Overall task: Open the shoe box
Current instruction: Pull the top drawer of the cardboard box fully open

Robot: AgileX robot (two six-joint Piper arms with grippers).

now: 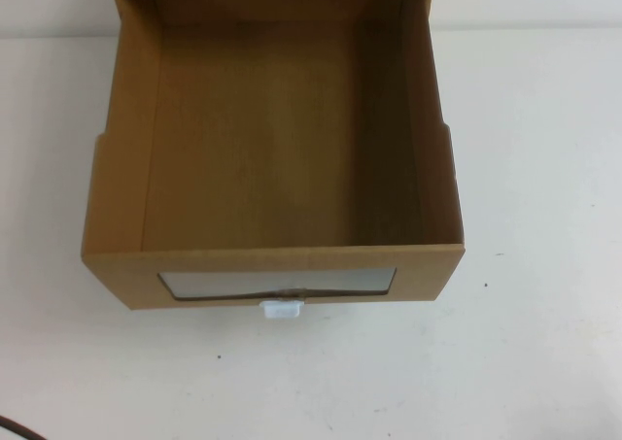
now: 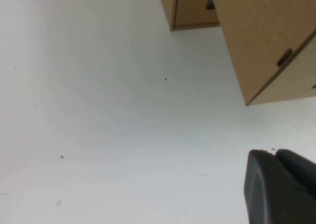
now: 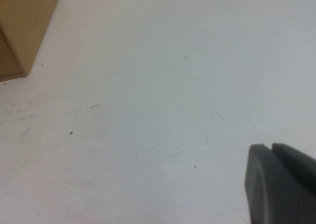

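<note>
Mid-desk (image 1: 544,343) the shoe box (image 1: 126,168) sits already open, so the task looks done; left tool (image 2: 274,157) and right tool (image 3: 270,152), both closed on nothing, hang over bare desk either side, needing only to park clear.

Shoe box (image 1: 418,277) on the table (image 1: 544,362), tab (image 1: 280,310) on its near wall; left gripper (image 2: 273,153) and right gripper (image 3: 270,146) over table nearby

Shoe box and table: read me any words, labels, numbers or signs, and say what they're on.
None readable: the open brown cardboard shoe box, its clear front window, small white tab and the white table carry no text. The left pincer and right pincer, each over the table near the box, are unmarked too.
</note>
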